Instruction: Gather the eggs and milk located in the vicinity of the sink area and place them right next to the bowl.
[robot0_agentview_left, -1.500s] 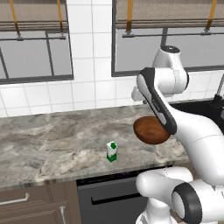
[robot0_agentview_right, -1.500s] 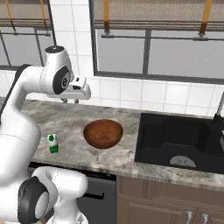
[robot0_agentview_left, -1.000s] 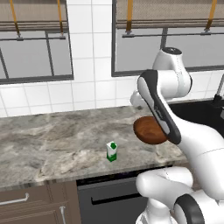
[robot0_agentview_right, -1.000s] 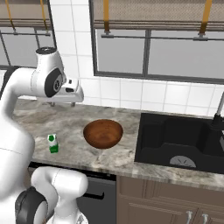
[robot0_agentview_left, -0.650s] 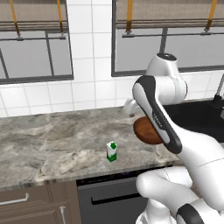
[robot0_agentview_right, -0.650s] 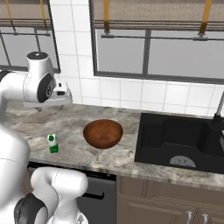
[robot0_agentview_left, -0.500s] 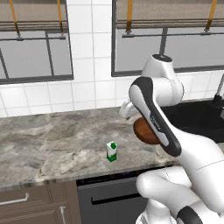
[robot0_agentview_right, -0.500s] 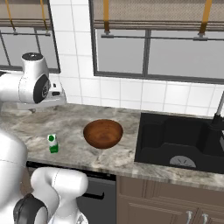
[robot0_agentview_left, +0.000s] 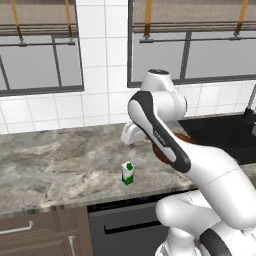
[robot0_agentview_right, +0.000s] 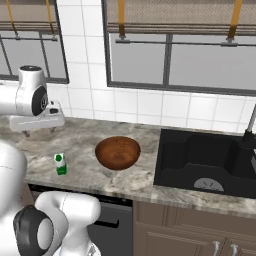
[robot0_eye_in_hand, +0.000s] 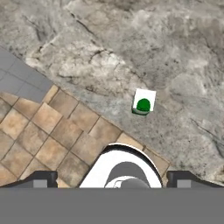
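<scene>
So, the small white carton of milk with green base stood near the marble counter's front edge | brown wooden bowl by the black sink | gripper hovered overhead, jaws wide apart, holding nothing, probably lining up a grab

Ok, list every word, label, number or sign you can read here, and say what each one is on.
No readable text anywhere.
Carton: a plain green mark on the white side and top, no letters legible.
Bowl, sink, counter, tiles: no markings.
</scene>
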